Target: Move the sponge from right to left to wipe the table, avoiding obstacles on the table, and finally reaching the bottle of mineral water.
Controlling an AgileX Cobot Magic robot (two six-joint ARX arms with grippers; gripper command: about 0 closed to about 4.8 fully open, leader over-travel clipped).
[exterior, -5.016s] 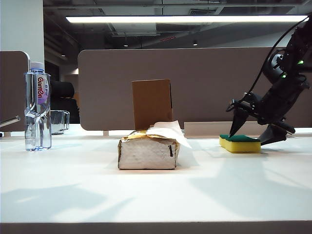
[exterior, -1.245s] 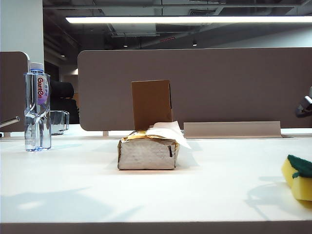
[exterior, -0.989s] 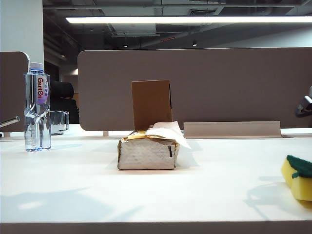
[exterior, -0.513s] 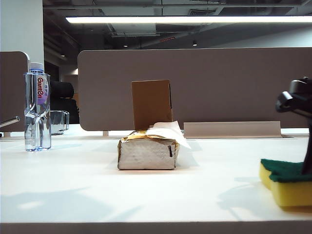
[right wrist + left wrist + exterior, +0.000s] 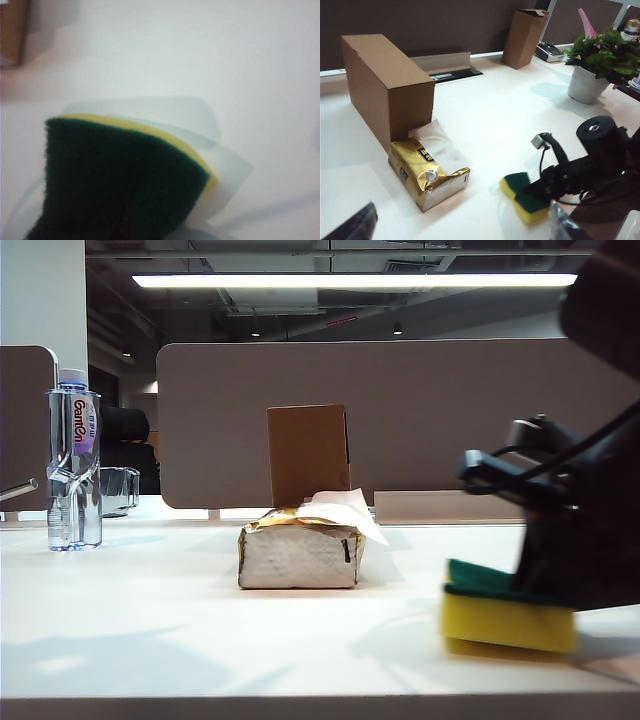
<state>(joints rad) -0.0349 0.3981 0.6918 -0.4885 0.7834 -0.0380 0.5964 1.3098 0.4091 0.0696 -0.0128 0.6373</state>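
Grey divider panels back the white tabletop [image 5: 200, 630]. From the exterior camera, my right pincer [image 5: 545, 585] pinches the sponge [image 5: 508, 612], green face up, at the right front; the tissue pack [image 5: 298, 548] and cardboard box [image 5: 308, 454] stand between it and the bottle of mineral water [image 5: 74, 462] far left, so I judge the wipe must pass in front of them. My left wrist camera shows my left pincer [image 5: 460, 227] spread wide and empty, fingertips at the frame's edge. My right wrist camera shows the green scouring face, its yellow edge and the white tabletop.
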